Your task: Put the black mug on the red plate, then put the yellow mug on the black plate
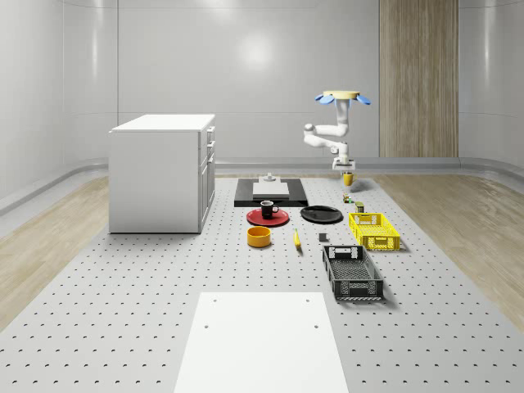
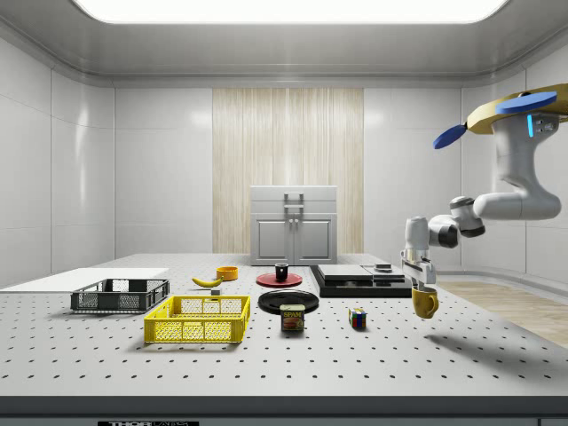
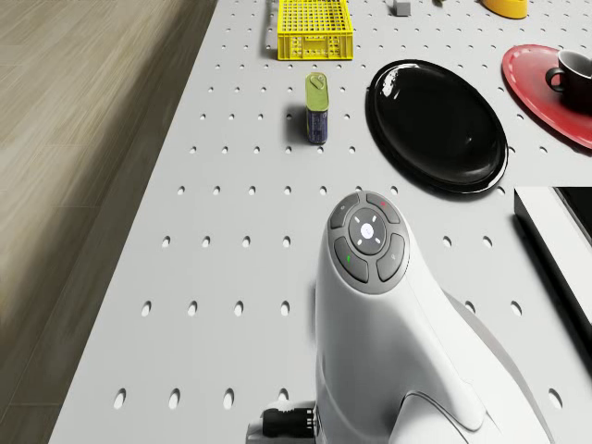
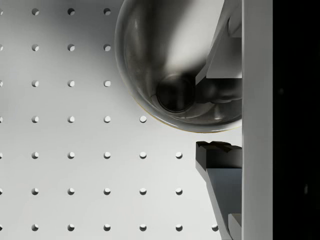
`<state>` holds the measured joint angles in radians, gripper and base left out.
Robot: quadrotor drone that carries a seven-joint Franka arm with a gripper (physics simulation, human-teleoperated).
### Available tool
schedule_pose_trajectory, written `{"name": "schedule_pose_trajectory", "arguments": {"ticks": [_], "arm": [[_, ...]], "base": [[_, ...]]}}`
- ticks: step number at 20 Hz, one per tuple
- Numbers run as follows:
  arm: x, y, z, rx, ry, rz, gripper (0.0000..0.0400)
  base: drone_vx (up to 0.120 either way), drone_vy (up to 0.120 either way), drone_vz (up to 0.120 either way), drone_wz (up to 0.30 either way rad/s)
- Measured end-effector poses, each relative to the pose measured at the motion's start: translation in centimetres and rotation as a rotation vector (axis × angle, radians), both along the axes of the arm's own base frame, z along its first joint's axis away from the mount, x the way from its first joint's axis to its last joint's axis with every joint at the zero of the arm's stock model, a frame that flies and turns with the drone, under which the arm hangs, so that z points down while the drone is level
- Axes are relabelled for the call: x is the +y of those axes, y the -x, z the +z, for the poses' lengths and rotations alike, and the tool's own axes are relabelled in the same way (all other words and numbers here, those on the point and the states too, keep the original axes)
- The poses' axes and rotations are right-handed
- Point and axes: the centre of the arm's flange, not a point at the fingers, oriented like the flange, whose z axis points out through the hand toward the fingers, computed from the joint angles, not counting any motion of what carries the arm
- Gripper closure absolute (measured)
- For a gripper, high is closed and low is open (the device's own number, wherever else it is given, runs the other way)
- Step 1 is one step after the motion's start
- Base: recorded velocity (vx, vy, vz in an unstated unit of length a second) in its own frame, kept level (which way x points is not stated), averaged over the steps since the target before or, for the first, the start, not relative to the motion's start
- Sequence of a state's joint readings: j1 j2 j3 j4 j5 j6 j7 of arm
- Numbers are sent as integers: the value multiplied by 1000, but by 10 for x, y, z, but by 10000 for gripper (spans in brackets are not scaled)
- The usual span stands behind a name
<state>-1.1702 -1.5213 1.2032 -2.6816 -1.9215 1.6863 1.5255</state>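
Note:
The drone (image 1: 342, 97) hovers above the table's far right part, its arm hanging down. My gripper (image 1: 347, 168) is shut on the rim of the yellow mug (image 1: 348, 178), which hangs upright above the table (image 2: 425, 303). In the wrist view one finger (image 4: 220, 155) is outside the mug (image 4: 165, 60) and the other is inside it. The black plate (image 1: 321, 214) lies nearer the camera than the mug, a short way off, with nothing on it (image 3: 437, 125). The black mug (image 1: 268, 209) stands on the red plate (image 1: 264, 219), beside the black plate.
A can (image 3: 317, 108) and a small cube (image 2: 358, 318) stand near the black plate. A yellow basket (image 1: 374, 230), a black basket (image 1: 352, 272), a banana (image 1: 296, 238) and a yellow bowl (image 1: 259, 236) lie nearer. A black tray (image 1: 270, 195) and a white cabinet (image 1: 164, 172) stand to the left.

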Motion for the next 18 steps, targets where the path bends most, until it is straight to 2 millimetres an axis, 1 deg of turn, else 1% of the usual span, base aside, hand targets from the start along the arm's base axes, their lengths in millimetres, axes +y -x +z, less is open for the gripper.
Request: {"name": "schedule_pose_trajectory", "arguments": {"ticks": [4,5,18], "arm": [[0,0,-6,0,0,0,290],[0,0,-7,0,0,0,290],[0,0,-11,0,0,0,290]], "base": [[120,-120,120,0],[120,-120,40,0],[120,-120,0,0]]}}
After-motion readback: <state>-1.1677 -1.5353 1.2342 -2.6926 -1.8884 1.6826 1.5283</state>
